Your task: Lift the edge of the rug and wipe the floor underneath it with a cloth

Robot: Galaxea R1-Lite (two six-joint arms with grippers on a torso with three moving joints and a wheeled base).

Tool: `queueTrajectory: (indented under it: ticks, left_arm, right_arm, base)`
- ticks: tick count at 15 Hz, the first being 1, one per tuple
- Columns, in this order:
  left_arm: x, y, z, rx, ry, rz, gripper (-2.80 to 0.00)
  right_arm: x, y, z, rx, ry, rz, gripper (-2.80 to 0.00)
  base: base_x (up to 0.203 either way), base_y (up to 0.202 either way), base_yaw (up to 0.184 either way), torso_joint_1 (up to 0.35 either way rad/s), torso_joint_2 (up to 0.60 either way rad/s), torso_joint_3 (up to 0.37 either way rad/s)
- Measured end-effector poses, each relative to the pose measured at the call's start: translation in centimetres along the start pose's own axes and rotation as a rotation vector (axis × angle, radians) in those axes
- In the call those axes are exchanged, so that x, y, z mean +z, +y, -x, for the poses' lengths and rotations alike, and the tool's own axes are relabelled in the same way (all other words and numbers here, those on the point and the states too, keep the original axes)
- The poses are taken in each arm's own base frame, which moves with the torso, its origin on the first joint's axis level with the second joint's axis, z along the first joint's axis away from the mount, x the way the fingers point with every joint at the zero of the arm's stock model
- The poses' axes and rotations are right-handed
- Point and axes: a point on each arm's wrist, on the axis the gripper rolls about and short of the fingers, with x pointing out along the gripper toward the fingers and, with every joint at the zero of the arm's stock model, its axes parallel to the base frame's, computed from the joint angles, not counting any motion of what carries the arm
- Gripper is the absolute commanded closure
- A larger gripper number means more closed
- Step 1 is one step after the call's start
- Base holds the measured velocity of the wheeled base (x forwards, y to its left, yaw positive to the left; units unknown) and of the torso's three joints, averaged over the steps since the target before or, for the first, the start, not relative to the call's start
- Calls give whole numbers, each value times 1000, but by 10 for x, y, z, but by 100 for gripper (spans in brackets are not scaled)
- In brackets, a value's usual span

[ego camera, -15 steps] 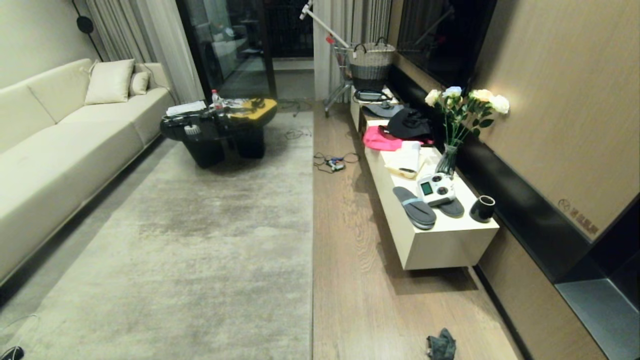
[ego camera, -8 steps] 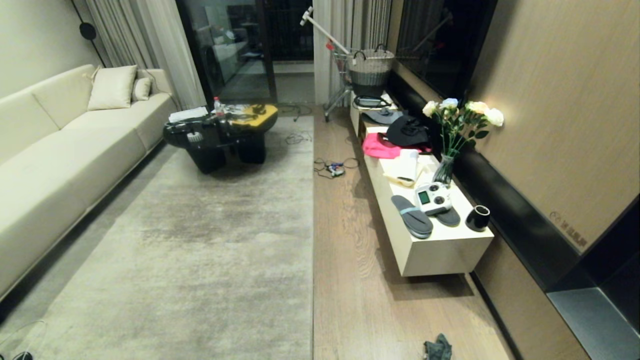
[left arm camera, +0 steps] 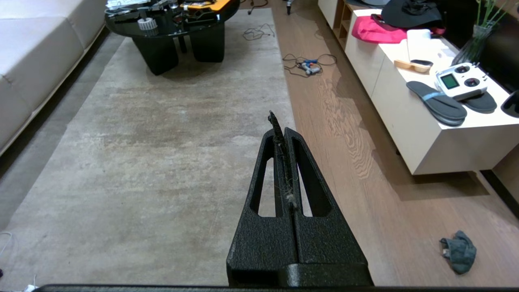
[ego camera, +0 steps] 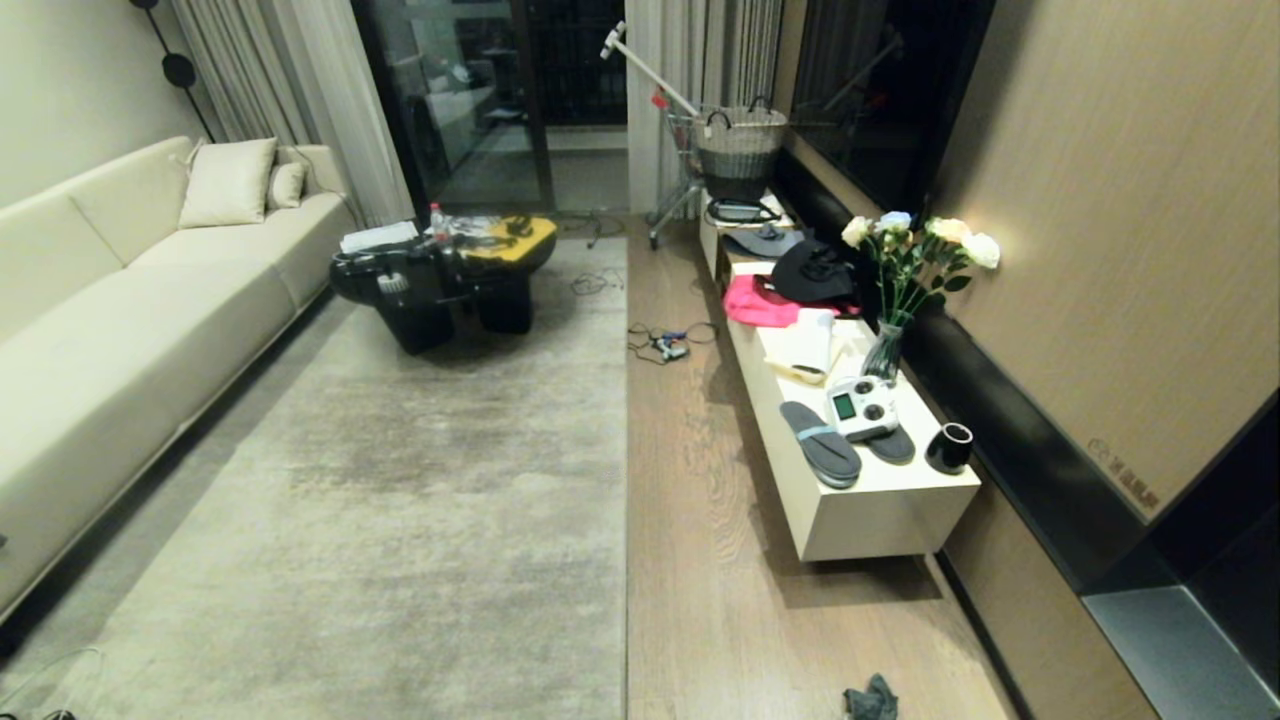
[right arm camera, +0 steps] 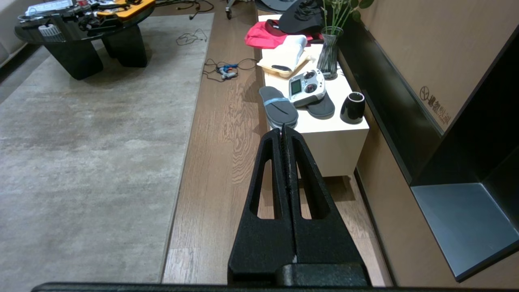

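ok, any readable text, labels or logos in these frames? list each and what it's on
None can be quoted.
Wall panel: a round logo with a row of characters, too blurred to read.
White remote controller: small screen, contents too small to read.
Bottle on the coffee table: label not legible.

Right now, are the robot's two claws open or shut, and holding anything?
Left gripper: shut, holding nothing.
Right gripper: shut, holding nothing.

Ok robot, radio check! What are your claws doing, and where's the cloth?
Left gripper shut, empty. Right gripper shut, empty. Cloth lying on the floor, right of the rug edge; rug flat. Cable tangle farther off by the edge.
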Motion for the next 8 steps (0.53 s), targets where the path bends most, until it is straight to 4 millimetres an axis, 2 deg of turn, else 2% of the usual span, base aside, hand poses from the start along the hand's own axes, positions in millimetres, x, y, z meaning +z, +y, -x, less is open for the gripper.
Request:
queueTrajectory:
  ticks: [3, 8]
  left_arm:
    - [0, 0, 0, -1, -1, 0, 0]
    - [0, 0, 0, -1, 0, 0, 0]
  right_arm:
    - [0, 0, 0, 0, 0, 0, 0]
    - [0, 0, 0, 0, 0, -5, 0]
  base:
    - [0, 0, 0, 117, -262, -145]
    - [0, 0, 0, 0, 0, 0]
